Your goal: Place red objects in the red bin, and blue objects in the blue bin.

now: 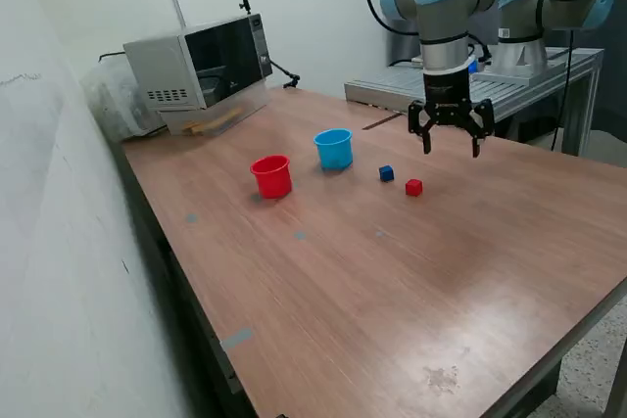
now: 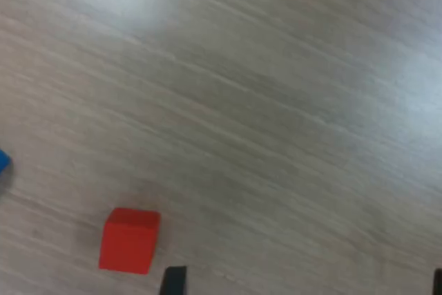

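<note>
Gripper (image 1: 451,147) wide open and empty above table (image 1: 392,271), near red cube (image 1: 413,187), seemingly untouched.

You see a worktop (image 1: 392,271) of wood-grain laminate, smooth, with a soft sheen. The red cup (image 1: 271,176) and the blue cup (image 1: 334,149) look like smooth plastic. The red cube (image 2: 129,240) looks matt.

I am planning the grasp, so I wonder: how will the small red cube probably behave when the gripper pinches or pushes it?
The red cube looks solid with flat faces, so it will probably stay stiff and sit still, not roll. It is very small beside the red cup, so likely light; a push from the open gripper may slide it on the smooth wooden table.
</note>
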Controlling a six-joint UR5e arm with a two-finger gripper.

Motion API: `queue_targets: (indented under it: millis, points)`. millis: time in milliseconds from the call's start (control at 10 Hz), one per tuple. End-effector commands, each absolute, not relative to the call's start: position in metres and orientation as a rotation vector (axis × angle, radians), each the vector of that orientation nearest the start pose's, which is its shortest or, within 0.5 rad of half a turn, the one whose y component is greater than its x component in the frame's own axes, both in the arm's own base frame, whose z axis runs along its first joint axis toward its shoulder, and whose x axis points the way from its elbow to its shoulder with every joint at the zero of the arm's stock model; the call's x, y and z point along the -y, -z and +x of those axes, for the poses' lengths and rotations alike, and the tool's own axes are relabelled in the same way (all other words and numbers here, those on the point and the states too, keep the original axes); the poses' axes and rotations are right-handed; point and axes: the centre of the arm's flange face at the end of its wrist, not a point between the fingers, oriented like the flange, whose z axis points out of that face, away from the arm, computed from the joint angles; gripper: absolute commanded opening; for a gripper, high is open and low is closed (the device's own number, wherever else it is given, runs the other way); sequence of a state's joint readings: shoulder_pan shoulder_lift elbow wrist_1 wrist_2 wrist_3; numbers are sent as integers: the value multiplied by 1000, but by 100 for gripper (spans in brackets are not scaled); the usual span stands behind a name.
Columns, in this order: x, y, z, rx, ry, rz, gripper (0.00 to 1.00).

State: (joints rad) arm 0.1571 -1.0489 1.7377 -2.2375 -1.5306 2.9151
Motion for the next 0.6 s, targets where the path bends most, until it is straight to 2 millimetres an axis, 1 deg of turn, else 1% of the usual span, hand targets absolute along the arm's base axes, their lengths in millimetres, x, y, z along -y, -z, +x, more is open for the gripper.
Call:
queue_targets:
  millis: [0,200,500]
  points:
    - [229,-166,-591,-1782,132,-2623,100]
    - [227,-159,-593,-1785,141,-2614,100]
    - [221,-152,-602,-1791,139,-2610,100]
